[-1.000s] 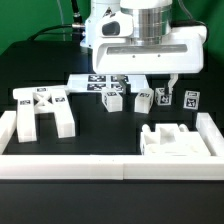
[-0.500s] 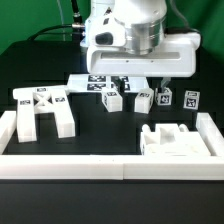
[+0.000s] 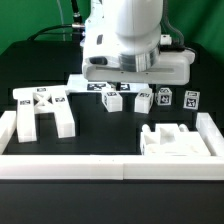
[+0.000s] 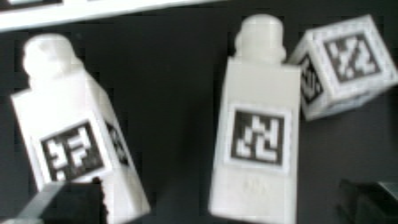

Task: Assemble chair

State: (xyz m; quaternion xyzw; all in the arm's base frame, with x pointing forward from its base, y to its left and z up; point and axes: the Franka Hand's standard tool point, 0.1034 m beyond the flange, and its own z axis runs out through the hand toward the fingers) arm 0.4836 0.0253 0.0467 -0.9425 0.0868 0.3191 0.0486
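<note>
The chair lies in white tagged parts on the black table. The cross-braced frame [image 3: 45,108] is at the exterior view's left and the seat block [image 3: 170,140] at the front right. Several short legs [image 3: 143,100] stand in a row behind them. My gripper [image 3: 130,88] hangs low over that row, mostly hidden by the hand. In the wrist view it [image 4: 214,205] is open. One leg [image 4: 258,120] lies between the dark fingertips [image 4: 63,200], not gripped. A second leg [image 4: 71,130] lies beside it, and a tagged block [image 4: 347,65] sits further off.
The marker board [image 3: 88,80] lies just behind the legs, under the arm. A long white rail [image 3: 110,166] edges the table's front, with side rails running back at the left [image 3: 8,125] and right [image 3: 207,125].
The arm has come down and swung toward the exterior view's left, over the row of legs. The jaws stay open. No part has moved.
</note>
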